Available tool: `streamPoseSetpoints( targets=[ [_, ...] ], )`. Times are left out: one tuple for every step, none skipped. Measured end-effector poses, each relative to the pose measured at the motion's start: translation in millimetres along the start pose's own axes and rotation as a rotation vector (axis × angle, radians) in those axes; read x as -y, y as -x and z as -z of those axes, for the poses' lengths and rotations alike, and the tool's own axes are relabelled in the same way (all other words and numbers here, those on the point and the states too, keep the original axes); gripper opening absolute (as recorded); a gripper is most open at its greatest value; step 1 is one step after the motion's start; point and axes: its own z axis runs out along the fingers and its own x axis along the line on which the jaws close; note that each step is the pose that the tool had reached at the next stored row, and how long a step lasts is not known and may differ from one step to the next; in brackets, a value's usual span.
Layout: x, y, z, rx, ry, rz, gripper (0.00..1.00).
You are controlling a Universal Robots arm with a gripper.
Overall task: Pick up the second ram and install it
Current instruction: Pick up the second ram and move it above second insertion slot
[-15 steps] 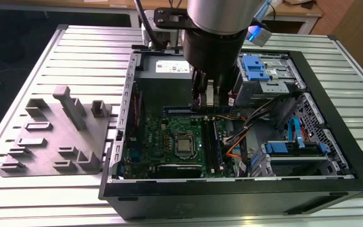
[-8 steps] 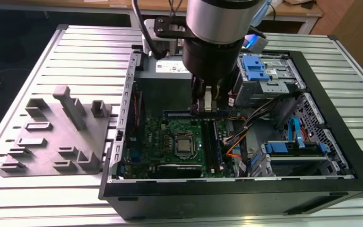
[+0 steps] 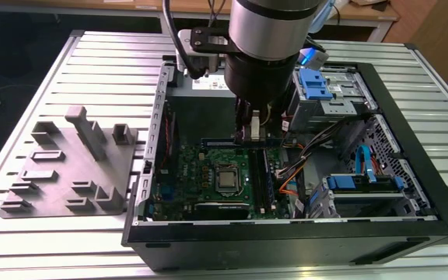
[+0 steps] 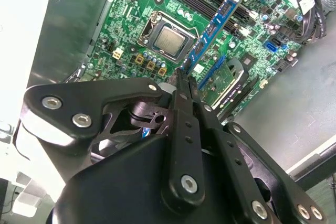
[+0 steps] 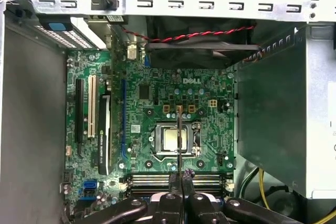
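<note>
My gripper is shut on the second ram, a thin blue-black stick. The stick reaches out from the fingertips above the green motherboard. In the first wrist view the ram shows edge-on as a thin line over the CPU socket, with the gripper close to the black slot rails. The stick hangs apart from those rails and crosswise to them. In the exterior view the gripper sits low inside the open computer case, above the board's far edge.
The grey power supply borders the board, and a fan with red wires sits beyond it. An expansion card stands on the board. Drive cages with blue clips and loose cables crowd the exterior view's right. A grey parts fixture lies to the left.
</note>
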Motion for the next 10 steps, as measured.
streamPoseSetpoints(
  targets=[
    [0.0,0.0,-0.1,0.0002,-0.0001,0.0,0.09],
    [0.0,0.0,-0.2,0.0003,-0.0001,0.0,0.09],
    [0.0,0.0,-0.2,0.0003,-0.0001,0.0,0.09],
    [0.0,0.0,-0.2,0.0002,-0.0001,0.0,0.09],
    [0.1,0.0,-0.4,0.0004,0.0028,0.0,0.09],
    [0.2,0.1,-0.7,0.0005,0.0173,-0.001,0.09],
    [0.3,0.0,-0.7,0.0002,0.0289,-0.001,0.09],
    [0.3,0.0,-0.6,0.0,0.0298,-0.001,0.09],
    [0.3,0.0,-0.6,0.0,0.0299,-0.001,0.09],
    [0.3,0.0,-0.6,-0.0001,0.03,-0.001,0.09]
  ],
)
